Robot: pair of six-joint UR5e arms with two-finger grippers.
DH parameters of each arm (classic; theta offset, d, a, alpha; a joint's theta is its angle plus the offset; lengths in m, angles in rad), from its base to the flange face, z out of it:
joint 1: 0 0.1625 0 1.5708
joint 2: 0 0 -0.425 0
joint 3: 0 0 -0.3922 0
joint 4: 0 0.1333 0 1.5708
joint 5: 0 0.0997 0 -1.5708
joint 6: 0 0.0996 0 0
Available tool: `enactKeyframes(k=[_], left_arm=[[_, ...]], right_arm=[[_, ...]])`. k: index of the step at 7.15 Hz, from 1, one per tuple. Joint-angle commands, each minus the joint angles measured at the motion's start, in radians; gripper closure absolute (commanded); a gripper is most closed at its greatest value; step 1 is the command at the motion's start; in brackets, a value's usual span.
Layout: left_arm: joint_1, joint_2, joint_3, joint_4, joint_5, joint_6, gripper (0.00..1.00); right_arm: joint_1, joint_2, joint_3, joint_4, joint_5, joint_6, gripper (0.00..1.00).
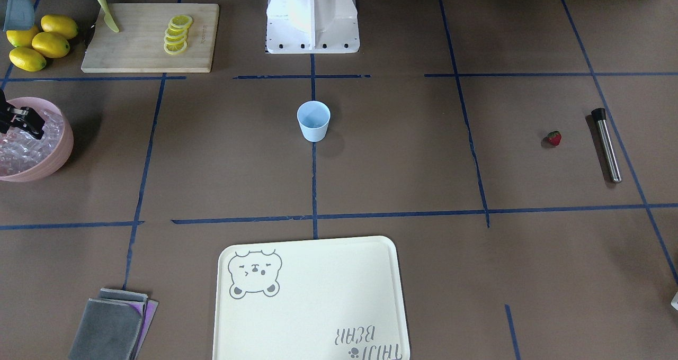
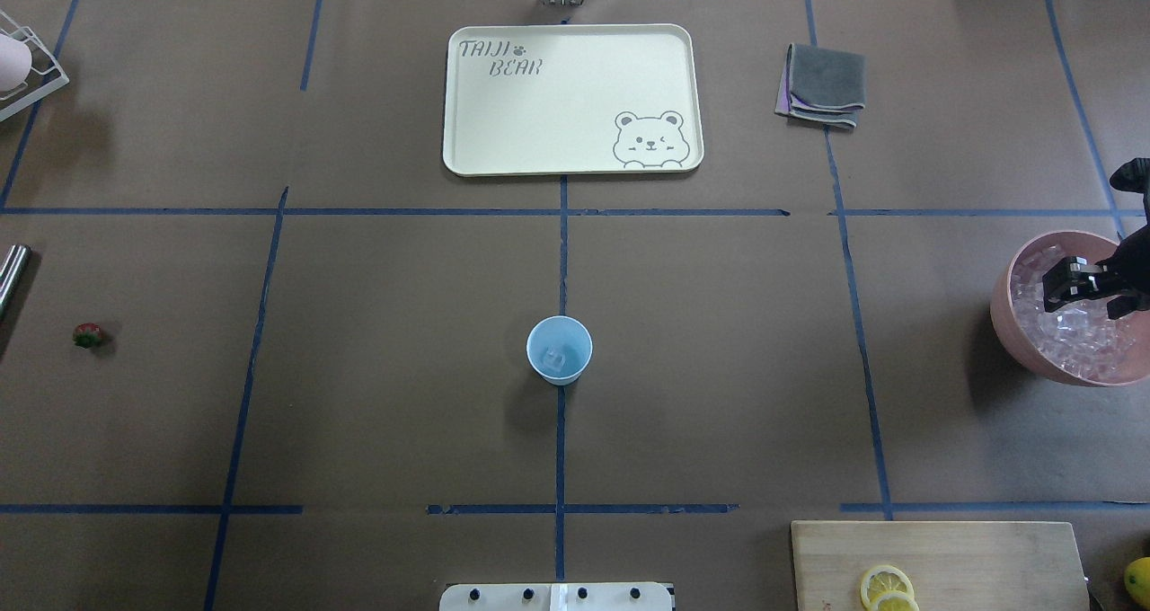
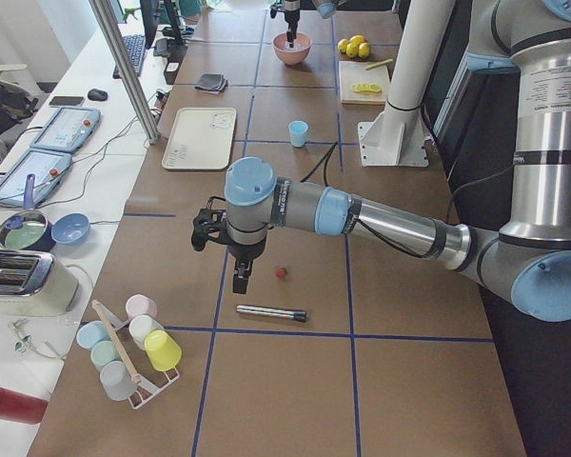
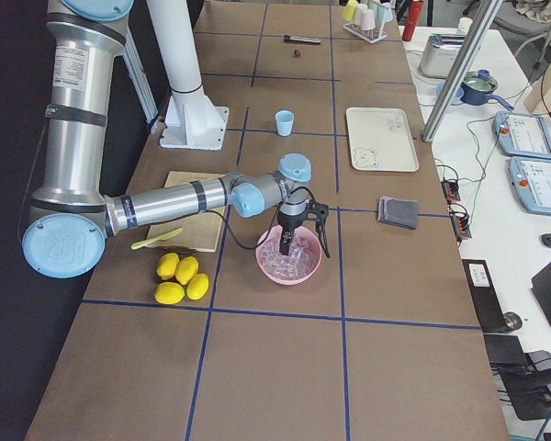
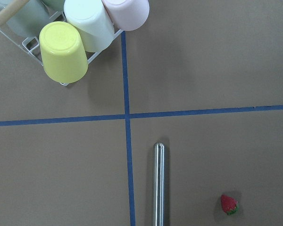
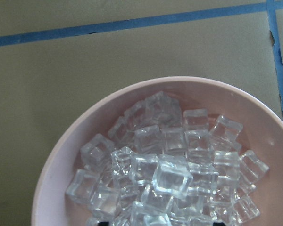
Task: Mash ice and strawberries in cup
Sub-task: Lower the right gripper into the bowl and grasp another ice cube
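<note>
- While the right gripper (image 4: 287, 246) hangs fingers-down over the pink bowl (image 2: 1002, 307), the ice (image 6: 170, 179) heaped inside lies directly beneath it. The jaws are mostly open and closing.
- One clear cube sits inside the pale-blue cup (image 2: 559, 349), upright at table ctr, well apart from both arms.
- The left gripper (image 3: 240, 282) hovers fingers-down nr the table's left end. It shows only from the side, so its jaws' state can't be told.
- The strawberry (image 5: 228, 204) lies on the brown paper nr that gripper, not between its jaws, w/ a steel rod (image 5: 159, 183) lying close by.
</note>
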Motion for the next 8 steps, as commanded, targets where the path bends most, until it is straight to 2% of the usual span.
enactKeyframes(k=[1,6,7,8], left_arm=[[0.000,0.000,0.000,-0.001,0.000,0.000,0.00],[0.000,0.000,0.000,0.000,0.000,0.000,0.00],[0.000,-0.002,0.000,0.000,0.000,-0.002,0.00],[0.000,-0.002,0.000,-0.001,0.000,-0.002,0.00]], right_arm=[[-0.022,0.001,-0.004,0.000,0.000,0.000,0.26],[-0.024,-0.001,-0.013,0.000,0.000,0.000,0.31],[-0.024,-0.001,-0.014,0.000,0.000,0.000,0.33],[-0.024,-0.002,-0.020,0.000,0.000,0.000,0.39]])
